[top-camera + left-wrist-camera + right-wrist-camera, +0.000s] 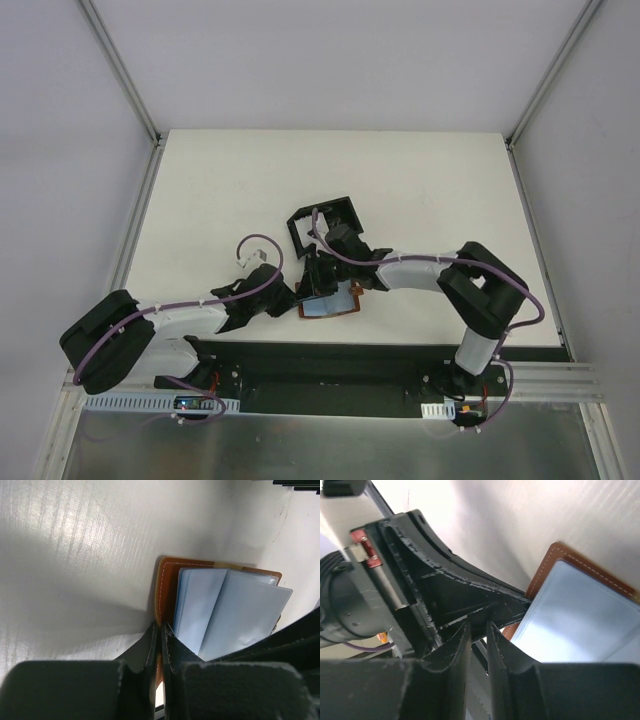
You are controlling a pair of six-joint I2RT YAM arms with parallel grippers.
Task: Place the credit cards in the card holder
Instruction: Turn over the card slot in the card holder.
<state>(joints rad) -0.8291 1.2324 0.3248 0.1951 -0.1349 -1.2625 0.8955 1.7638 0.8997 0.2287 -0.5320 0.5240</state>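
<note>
1. Left fingers are pressed together on the stitched leather edge of the wallet. In my left wrist view a brown strip shows between them.
2. My right fingers sit just beside the left ones at the wallet's near corner, with only a narrow slit between them. I cannot tell whether anything is caught in that slit. It is dark, and the black body of the left gripper fills the view behind it.
3. The wallet lies open, inside up, on the tabletop not far out from the arm bases. From above, both wrists cover its left part, so I see only its right part clearly.
4. The wallet is the card holder, and its own sleeves show as pale blue-grey leaves fanned like pages. I cannot count them. Their lower edges are hidden behind my left fingers.
5. A black open box with a white thing in it stands farther out, beyond the wallet and apart from it, near the middle of the tabletop. The right wrist and its purple cable cross its near side, hiding the front, and I cannot see into it properly.
</note>
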